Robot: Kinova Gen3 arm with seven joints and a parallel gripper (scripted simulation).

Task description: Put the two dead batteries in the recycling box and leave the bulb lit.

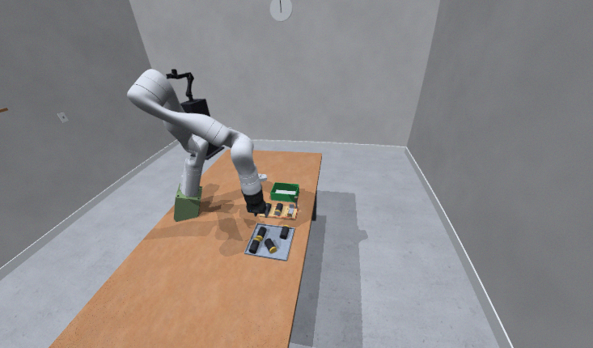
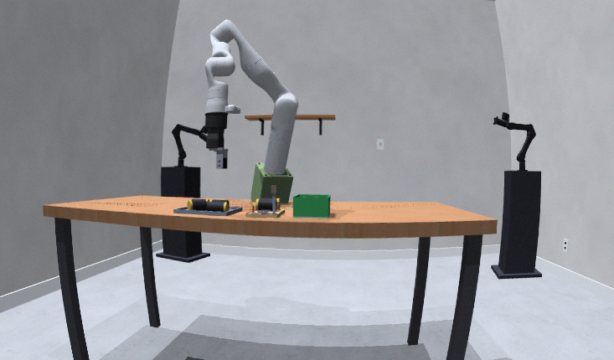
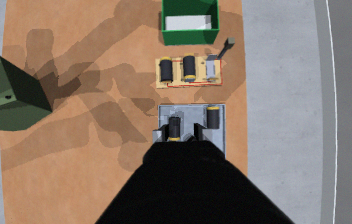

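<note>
- Gripper [image 2: 221,163]: hangs well above the table, over the tray, with its jaws spread wide and nothing between them. In the wrist view the fingertips frame one battery [image 3: 175,128] lying far below.
- Tray [image 1: 289,250]: a flat grey-blue tray near the long edge of the table [image 1: 159,281] farthest from the arm's base. It holds four loose batteries; the top view shows three grouped together [image 1: 260,232], [image 1: 253,247], [image 1: 270,245] and one apart [image 1: 284,231].
- Holder [image 3: 162,84]: a tan board just beyond the tray along the same long edge. Two batteries [image 3: 166,70], [image 3: 189,68] lie side by side in it, with a red wire running along its border.
- Bulb [image 3: 212,70]: a small grey part at the end of the holder nearest the table's edge; whether it is lit cannot be told.
- Recycling box [image 1: 284,192]: green, open-topped, upright on the table just past the holder. A pale patch shows inside it; no battery can be made out there.
- Arm base [image 1: 188,208]: a green block at the opposite long edge of the table.
</note>
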